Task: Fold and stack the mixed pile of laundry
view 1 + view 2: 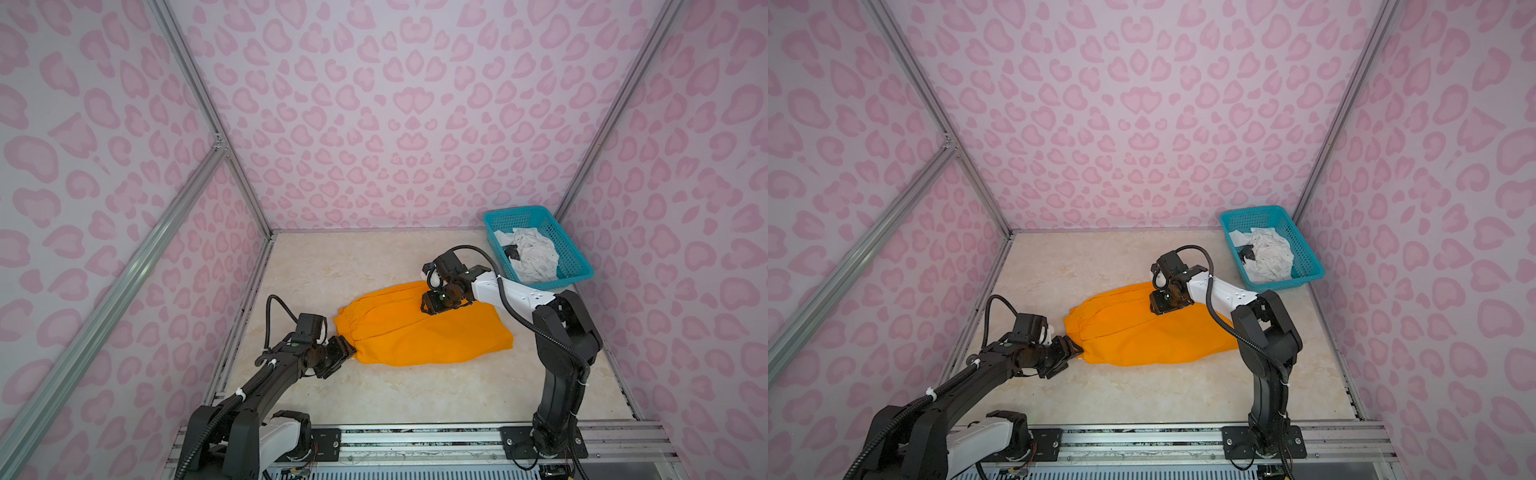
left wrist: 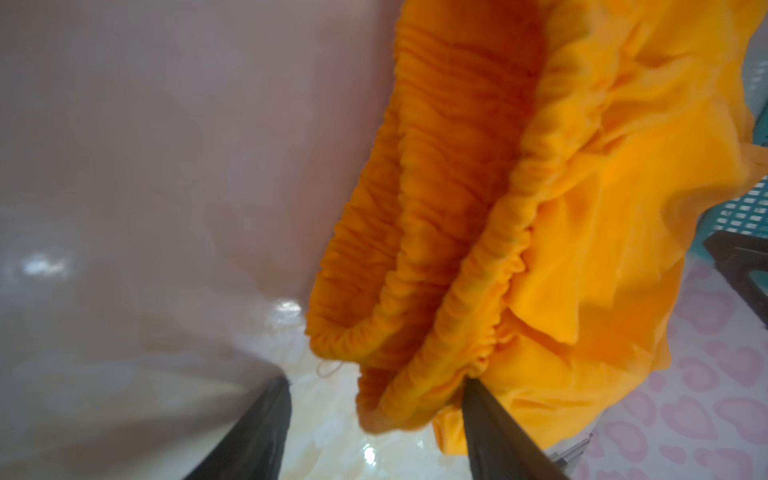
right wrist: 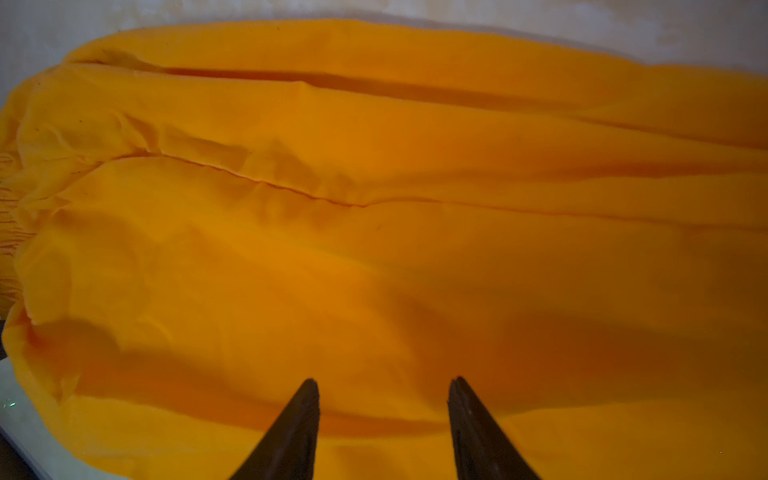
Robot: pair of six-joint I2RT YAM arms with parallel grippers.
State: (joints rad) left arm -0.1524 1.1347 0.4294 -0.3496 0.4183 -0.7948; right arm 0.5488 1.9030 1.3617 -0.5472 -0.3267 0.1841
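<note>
Since the coming fold probably turns on the waistband end, begin nearest: the left gripper (image 2: 376,384) sits low at the 8 o'clock corner of the orange shorts (image 1: 415,336), jaws apart, with the gathered waistband (image 2: 415,249) corner lying loose between them and brushing one finger (not pinched, as far as the wrist view shows). That arm stretches low from the near rail toward 1 o'clock. The shorts lie in the middle of the table (image 1: 374,395), long axis from waistband at 9 o'clock to leg hems at 3, so the left arm looks the nearer one to carry that end across. Further back, the right gripper (image 3: 384,380) points down over the cloth's 12 o'clock edge, jaws apart and empty, elbow raised high. Farthest, at 2 o'clock, the white T-shirt (image 1: 532,253) lies crumpled in the teal basket (image 1: 540,284)
</note>
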